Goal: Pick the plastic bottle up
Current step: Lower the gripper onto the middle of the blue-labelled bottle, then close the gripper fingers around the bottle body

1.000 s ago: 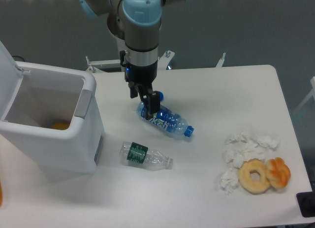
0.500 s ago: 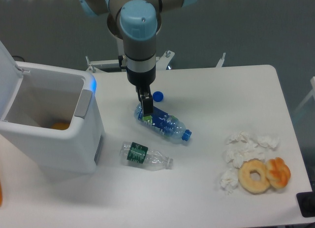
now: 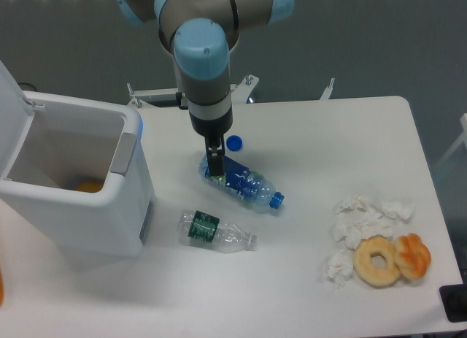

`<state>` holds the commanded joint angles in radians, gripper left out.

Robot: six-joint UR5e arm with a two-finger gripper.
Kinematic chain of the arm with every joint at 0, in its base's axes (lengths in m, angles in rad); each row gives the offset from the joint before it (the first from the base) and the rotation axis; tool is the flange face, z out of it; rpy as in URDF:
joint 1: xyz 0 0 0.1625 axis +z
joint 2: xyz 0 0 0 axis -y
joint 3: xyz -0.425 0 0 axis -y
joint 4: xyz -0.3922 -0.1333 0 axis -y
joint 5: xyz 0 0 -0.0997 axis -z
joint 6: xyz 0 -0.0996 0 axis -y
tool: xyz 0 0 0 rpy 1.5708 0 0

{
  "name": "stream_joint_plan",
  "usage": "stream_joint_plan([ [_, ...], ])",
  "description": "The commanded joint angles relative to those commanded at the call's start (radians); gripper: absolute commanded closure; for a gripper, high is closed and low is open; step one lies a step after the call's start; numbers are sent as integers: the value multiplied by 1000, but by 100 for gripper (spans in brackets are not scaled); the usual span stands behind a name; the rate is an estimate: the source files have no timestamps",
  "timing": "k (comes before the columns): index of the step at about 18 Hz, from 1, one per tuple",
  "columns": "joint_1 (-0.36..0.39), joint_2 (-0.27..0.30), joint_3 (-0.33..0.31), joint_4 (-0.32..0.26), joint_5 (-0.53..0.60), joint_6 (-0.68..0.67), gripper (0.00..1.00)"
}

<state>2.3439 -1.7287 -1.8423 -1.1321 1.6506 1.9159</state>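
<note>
A: Biggest first?
B: White table, open white bin on its left side.
A: Target?
B: Clear blue-labelled plastic bottle lies mid-table (blue cap toward the right). Black two-finger gripper hovers over its base end; whether it's clenched, can't tell.

arm: grey tubular segments, rounded joints | joint caps: light blue, round, one facing the camera | wrist: silver-grey cylinder narrowing to a darker collar | gripper: black, slim, narrow jaws | cables, screws, markings: too small to tell
</note>
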Motion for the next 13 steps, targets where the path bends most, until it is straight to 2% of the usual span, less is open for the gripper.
stream_joint_plan([
  [3, 0, -25, -11, -3, 5, 46, 0],
  [9, -3, -29, -60, -6, 64, 89, 0],
  [13, -6, -29, -75, -6, 66, 84, 0],
])
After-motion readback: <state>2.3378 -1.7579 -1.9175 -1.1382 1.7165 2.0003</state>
